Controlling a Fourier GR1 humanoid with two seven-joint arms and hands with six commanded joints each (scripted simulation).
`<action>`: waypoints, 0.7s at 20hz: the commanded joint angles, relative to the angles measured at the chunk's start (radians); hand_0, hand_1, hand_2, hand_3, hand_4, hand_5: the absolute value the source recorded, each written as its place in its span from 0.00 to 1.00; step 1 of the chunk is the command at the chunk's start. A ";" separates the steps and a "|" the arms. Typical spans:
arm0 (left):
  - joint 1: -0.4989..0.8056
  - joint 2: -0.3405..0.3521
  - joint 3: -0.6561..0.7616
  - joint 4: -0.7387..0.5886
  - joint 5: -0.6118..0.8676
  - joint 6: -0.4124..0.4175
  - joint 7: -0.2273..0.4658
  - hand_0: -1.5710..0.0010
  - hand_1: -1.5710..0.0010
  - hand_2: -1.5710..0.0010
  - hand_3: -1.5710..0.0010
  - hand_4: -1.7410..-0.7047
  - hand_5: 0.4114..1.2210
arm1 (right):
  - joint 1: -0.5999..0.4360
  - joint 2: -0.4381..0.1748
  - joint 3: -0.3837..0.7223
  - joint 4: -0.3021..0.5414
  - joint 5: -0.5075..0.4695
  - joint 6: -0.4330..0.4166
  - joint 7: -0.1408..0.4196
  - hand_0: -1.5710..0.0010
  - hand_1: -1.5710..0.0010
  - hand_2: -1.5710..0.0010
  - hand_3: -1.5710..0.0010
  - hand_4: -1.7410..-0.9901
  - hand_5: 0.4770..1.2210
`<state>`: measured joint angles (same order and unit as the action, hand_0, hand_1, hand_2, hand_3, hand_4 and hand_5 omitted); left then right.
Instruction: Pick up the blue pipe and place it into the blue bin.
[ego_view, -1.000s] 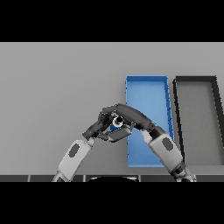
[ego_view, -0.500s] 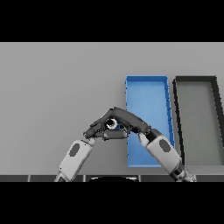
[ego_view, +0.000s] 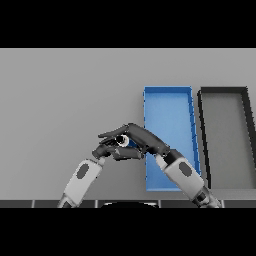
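Plain grey surface taking up most of the background, running on well beyond the fingers to the far limit of the view, and stretching off to the left and the right of them until cut by the frame. Flat and level throughout, matte, of one mid-grey tone. Lit softly and evenly, the grey far past the fingers much the same as the grey close beside them. Nearer than the fingers, along the lower limit of the view, a narrow dark strip broken by a few thin pale upright marks; cannot tell what it belongs to.
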<state>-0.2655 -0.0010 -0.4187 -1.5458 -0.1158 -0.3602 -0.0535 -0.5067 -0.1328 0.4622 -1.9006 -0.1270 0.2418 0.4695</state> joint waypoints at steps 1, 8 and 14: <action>0.004 0.004 0.003 -0.007 -0.004 -0.016 0.002 0.62 0.65 0.66 0.70 0.52 1.00 | -0.006 0.000 -0.007 -0.008 -0.006 0.001 0.021 0.00 0.00 0.00 0.01 0.00 0.99; 0.017 -0.014 0.018 -0.009 -0.006 -0.006 0.125 0.92 0.93 0.93 0.94 0.74 0.29 | 0.020 0.025 -0.007 -0.016 0.048 0.006 0.014 0.00 0.00 0.00 0.00 0.00 1.00; 0.003 -0.014 0.025 0.021 -0.024 0.011 0.134 0.98 0.98 0.98 0.98 0.78 0.09 | 0.010 0.076 -0.069 -0.014 -0.044 0.002 0.015 0.00 0.00 0.00 0.00 0.00 1.00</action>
<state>-0.2630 -0.0151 -0.3937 -1.5254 -0.1394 -0.3489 0.0807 -0.4970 -0.0568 0.3928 -1.9141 -0.1714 0.2446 0.4843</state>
